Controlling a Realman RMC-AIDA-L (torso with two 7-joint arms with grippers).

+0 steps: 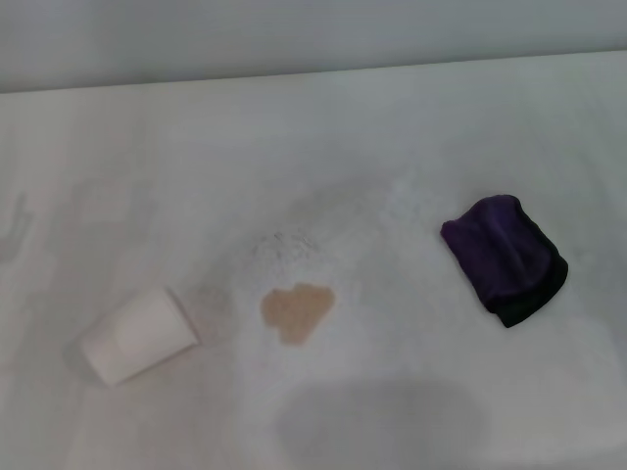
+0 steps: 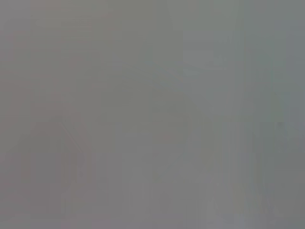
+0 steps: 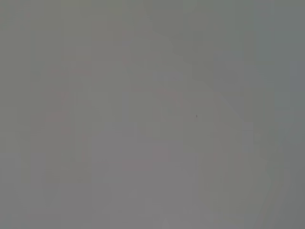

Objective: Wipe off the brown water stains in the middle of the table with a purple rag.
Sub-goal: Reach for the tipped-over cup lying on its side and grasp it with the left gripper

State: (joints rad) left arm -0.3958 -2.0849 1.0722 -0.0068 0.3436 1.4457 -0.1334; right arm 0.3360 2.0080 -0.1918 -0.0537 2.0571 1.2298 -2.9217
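The brown water stains (image 1: pixel 297 310) form one small tan blotch near the middle of the white table (image 1: pixel 411 127). The purple rag (image 1: pixel 504 257) lies bundled on the table to the right of the blotch, its black edge on the near right side. Neither gripper shows in the head view. Both wrist views show only a plain grey surface with no fingers and no objects.
A small white cup (image 1: pixel 137 336) lies on its side to the left of the blotch. The table's far edge (image 1: pixel 313 70) runs along the top of the head view. A soft shadow (image 1: pixel 382 421) falls on the near table.
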